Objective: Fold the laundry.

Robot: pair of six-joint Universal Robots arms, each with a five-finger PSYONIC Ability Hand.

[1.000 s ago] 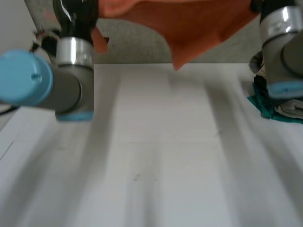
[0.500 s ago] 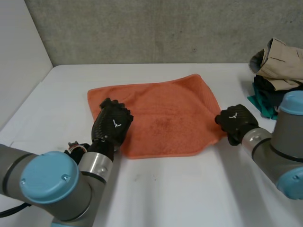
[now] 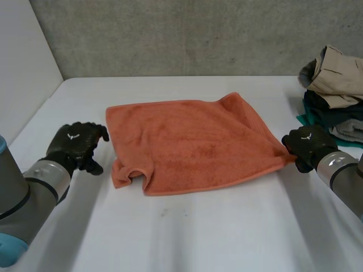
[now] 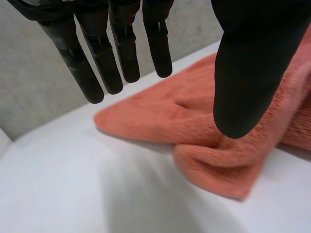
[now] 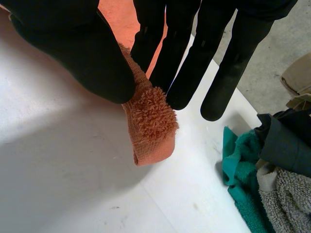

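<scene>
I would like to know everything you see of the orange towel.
The orange towel looks like terry cloth. It lies spread nearly flat on the white table; its near left corner is curled over. The right hand pinches its near right corner. The left hand is open beside its left edge.

The towel (image 3: 187, 144) is plain orange, without pattern, also at the corner between the fingers of the black right hand (image 3: 306, 144). The left hand (image 3: 74, 144) is black too. The table (image 3: 227, 226) is white. Beyond the right fingertips lie a teal cloth (image 5: 238, 160) and a grey cloth (image 5: 286, 199).
</scene>
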